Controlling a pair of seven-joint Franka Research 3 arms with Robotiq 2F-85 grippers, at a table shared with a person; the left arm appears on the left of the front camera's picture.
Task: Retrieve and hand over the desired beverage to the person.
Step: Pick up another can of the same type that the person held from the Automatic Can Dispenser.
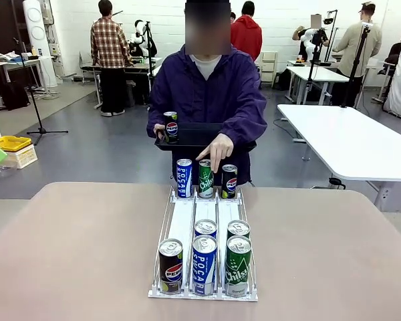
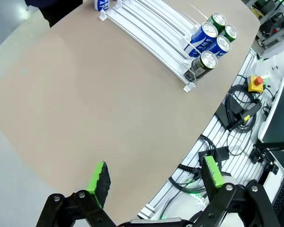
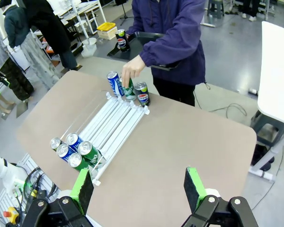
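Note:
The person [image 1: 207,93] in a purple jacket stands at the table's far side, one hand [image 1: 218,148] on the green Chilsung can [image 1: 206,179] at the far end of the white three-lane rack [image 1: 187,221]. A blue Pocari can and a Pepsi can flank it. Their other hand holds a black tray [image 1: 200,137] carrying a Pepsi can [image 1: 171,126]. Several cans [image 1: 204,261] crowd the rack's near end. My left gripper [image 2: 156,177] hangs open over the table's near-left edge. My right gripper [image 3: 138,187] hangs open high above the table, with the rack [image 3: 113,120] and the person's hand [image 3: 131,71] below.
A white table [image 1: 354,140] stands to the right behind the person. Other people stand farther back in the room. A yellow bin [image 1: 12,142] sits on a pale box at left. Cables and a yellow emergency-stop box [image 2: 255,83] lie below the table's near edge.

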